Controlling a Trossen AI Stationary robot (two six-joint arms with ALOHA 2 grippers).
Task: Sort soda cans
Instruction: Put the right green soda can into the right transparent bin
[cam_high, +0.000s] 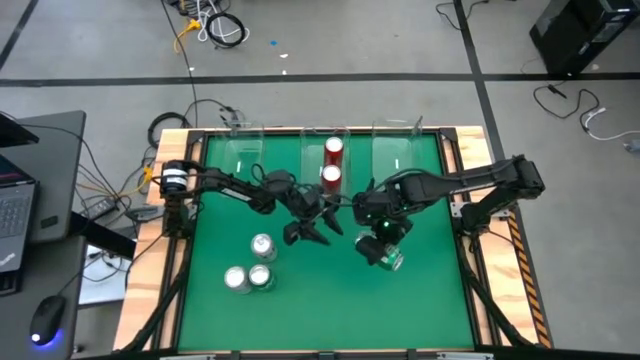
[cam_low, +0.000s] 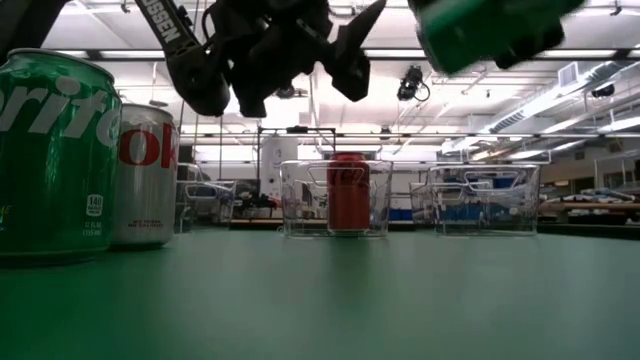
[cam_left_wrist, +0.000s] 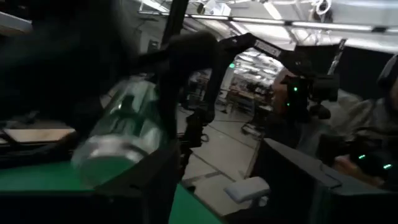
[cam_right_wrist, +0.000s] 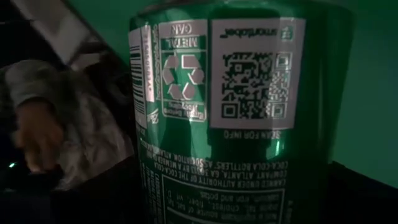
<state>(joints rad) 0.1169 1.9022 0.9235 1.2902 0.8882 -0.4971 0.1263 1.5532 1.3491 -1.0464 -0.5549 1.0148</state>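
My right gripper (cam_high: 380, 247) hangs over the middle of the table, shut on a green soda can (cam_high: 391, 260) held high in the low view (cam_low: 480, 30). My left gripper (cam_high: 312, 228) is open just left of it, in the air (cam_low: 300, 75), touching nothing. Two red cans (cam_high: 333, 150) (cam_high: 331, 177) stand upright in the middle clear bin (cam_high: 312, 160). Three more cans (cam_high: 262, 245) (cam_high: 237, 279) (cam_high: 261, 277) stand on the green mat at near left. In the low view, one of these is green (cam_low: 50, 150) and one silver (cam_low: 145, 170). My right gripper holds the green can by its side wall (cam_right_wrist: 236, 112), pinched between the two fingers, coming from above. The can is lifted clear of the table and tilted, one silver end (cam_high: 393, 263) turned toward the near side.
Three clear bins line the far edge: left (cam_high: 240, 150), middle, and right (cam_high: 400, 150); the outer two hold no cans. Wooden rails (cam_high: 470, 250) border the green mat. Open mat lies at near right (cam_high: 420, 300). A person shows beyond the table in the right wrist view (cam_right_wrist: 37, 137).
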